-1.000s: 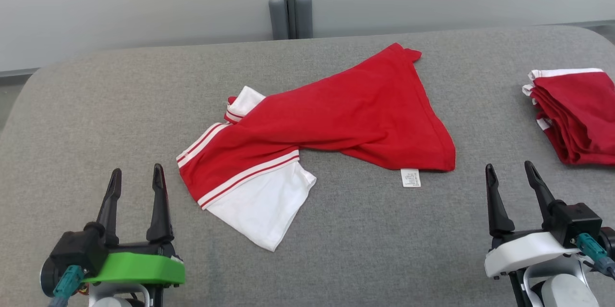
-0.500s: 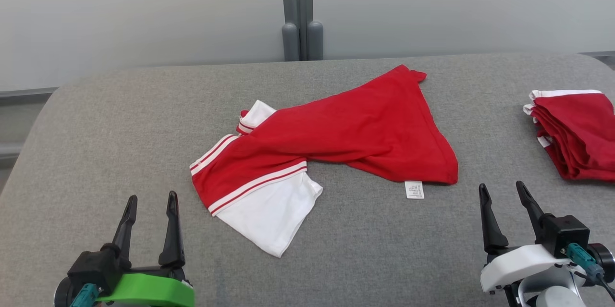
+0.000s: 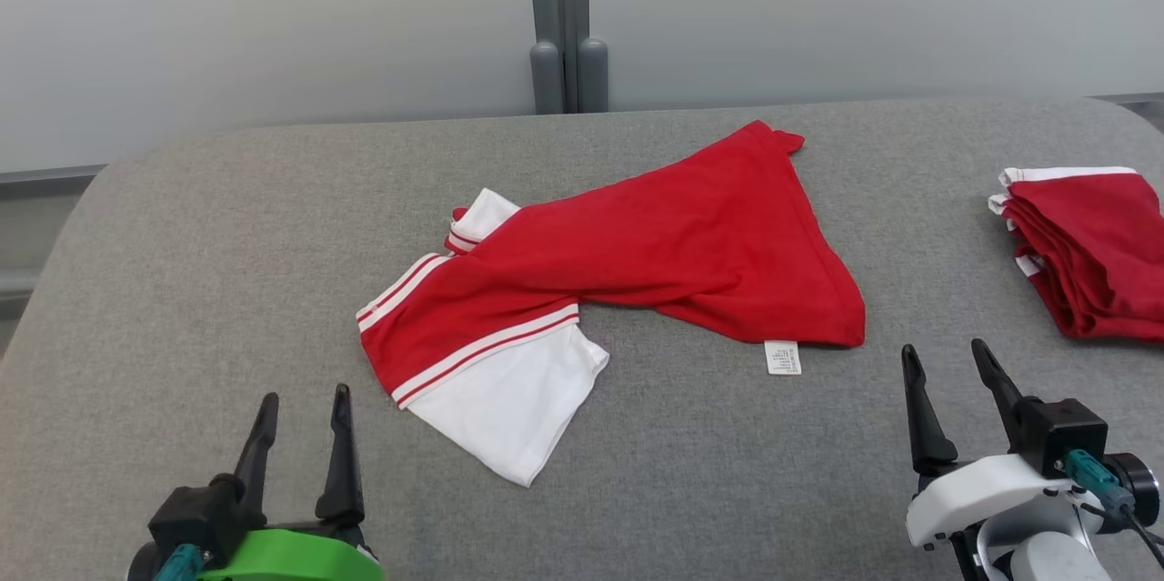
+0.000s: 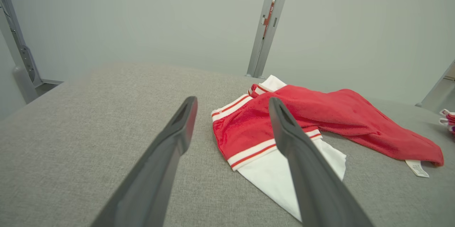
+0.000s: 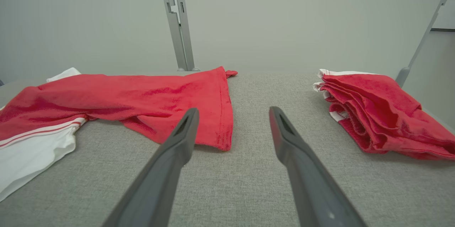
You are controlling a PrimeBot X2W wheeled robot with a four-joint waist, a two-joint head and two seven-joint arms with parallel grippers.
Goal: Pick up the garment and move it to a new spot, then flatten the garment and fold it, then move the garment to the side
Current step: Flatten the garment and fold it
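A red garment (image 3: pixel 655 245) with white sleeves and striped trim lies crumpled and twisted across the middle of the grey padded table (image 3: pixel 227 235). It also appears in the left wrist view (image 4: pixel 337 120) and the right wrist view (image 5: pixel 142 99). A white care label (image 3: pixel 783 357) sticks out at its near hem. My left gripper (image 3: pixel 305 399) stands open at the lower left, short of the white sleeve (image 3: pixel 500 399). At the lower right my right gripper (image 3: pixel 946 358) is open too, near the hem's right corner. Both hold nothing.
A stack of folded red garments (image 3: pixel 1087 249) with white trim sits at the table's right edge, also seen in the right wrist view (image 5: pixel 376 109). A grey post (image 3: pixel 566 17) stands behind the table against a pale wall. Bare grey surface lies at the left and front.
The head camera has tilted, shifting the whole picture down and a little right. Both grippers sit lower in the picture, still open. The garment itself has not moved.
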